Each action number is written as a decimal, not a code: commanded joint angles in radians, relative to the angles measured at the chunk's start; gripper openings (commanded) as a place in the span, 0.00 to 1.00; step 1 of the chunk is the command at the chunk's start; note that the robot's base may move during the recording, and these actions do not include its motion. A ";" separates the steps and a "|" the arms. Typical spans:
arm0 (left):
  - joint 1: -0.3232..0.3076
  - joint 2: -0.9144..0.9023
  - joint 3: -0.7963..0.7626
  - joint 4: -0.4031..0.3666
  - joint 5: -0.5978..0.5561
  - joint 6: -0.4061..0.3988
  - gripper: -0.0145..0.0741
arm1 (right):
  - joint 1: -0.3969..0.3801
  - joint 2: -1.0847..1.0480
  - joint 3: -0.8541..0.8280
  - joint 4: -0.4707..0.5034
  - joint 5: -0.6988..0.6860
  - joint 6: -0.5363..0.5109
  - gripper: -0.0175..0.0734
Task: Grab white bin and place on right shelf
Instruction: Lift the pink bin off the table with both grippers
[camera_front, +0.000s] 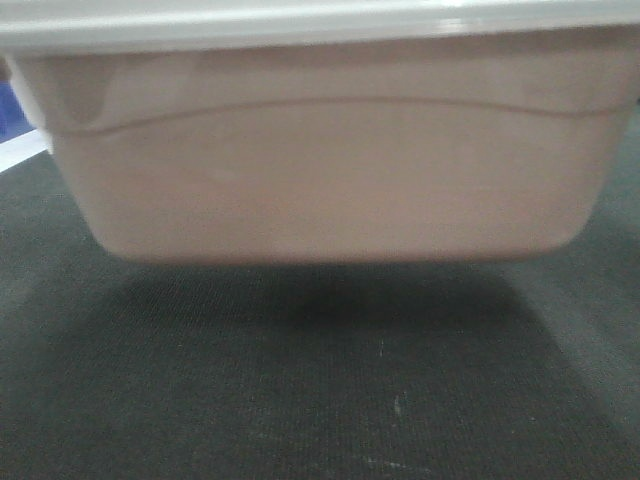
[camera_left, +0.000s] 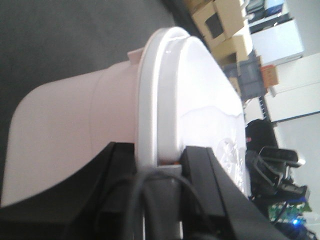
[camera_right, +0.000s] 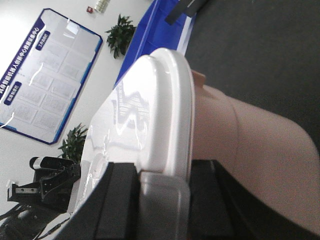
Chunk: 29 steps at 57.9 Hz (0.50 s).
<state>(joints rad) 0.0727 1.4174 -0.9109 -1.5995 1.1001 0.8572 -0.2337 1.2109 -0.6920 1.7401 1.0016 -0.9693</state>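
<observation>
The white bin (camera_front: 330, 170) fills the front view, its pale pinkish wall and white lid (camera_front: 300, 20) close to the camera, with a dark shadow on the floor beneath it. My left gripper (camera_left: 160, 166) is shut on the lid rim at one end of the bin (camera_left: 75, 115), one black finger (camera_left: 120, 172) under the rim and the other on the lid. My right gripper (camera_right: 165, 186) is shut on the lid rim (camera_right: 165, 200) at the other end of the bin (camera_right: 240, 145). The right shelf is out of view.
Dark carpet (camera_front: 320, 400) lies under and around the bin. Cardboard boxes (camera_left: 220, 25) and equipment stand beyond the left end. Beyond the right end are a blue panel (camera_right: 155, 30), a wall poster (camera_right: 45, 75) and potted plants (camera_right: 120, 35).
</observation>
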 joint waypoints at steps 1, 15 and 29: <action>-0.025 -0.055 -0.053 -0.144 0.238 0.003 0.02 | 0.038 -0.049 -0.025 0.152 0.336 -0.010 0.26; -0.025 -0.099 -0.112 -0.231 0.238 0.003 0.02 | 0.038 -0.083 -0.067 0.152 0.336 0.031 0.26; -0.025 -0.125 -0.135 -0.247 0.238 0.001 0.02 | 0.038 -0.119 -0.145 0.152 0.336 0.057 0.26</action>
<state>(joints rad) 0.0727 1.3372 -1.0078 -1.7426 1.0838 0.8679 -0.2250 1.1336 -0.7723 1.7639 1.0025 -0.9249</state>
